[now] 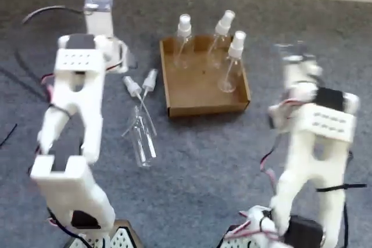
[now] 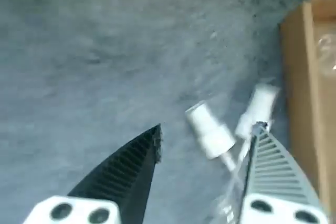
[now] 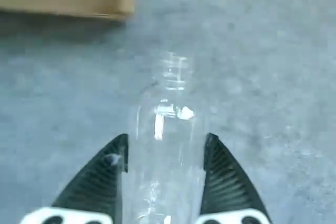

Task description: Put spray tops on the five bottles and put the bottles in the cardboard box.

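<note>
The cardboard box (image 1: 176,85) lies on the carpet with three clear bottles (image 1: 231,68) standing in it, each with a white spray top. Two loose spray tops (image 1: 132,87) (image 1: 150,79) lie just left of the box, and an uncapped clear bottle (image 1: 143,137) lies in front of them. My left gripper (image 1: 113,56) (image 2: 208,128) hangs open over the carpet, right by the two spray tops (image 2: 210,131) (image 2: 258,104). To the right of the box, my right gripper (image 1: 296,71) (image 3: 166,140) is shut on a clear bottle (image 3: 165,124) without a top, held above the carpet.
Grey carpet covers the whole work area. The box edge (image 2: 296,93) stands close beside my left gripper. The white bracket (image 1: 99,13) and cables at the back left are part of my left arm. Open carpet stretches in front of the box between the two arm bases.
</note>
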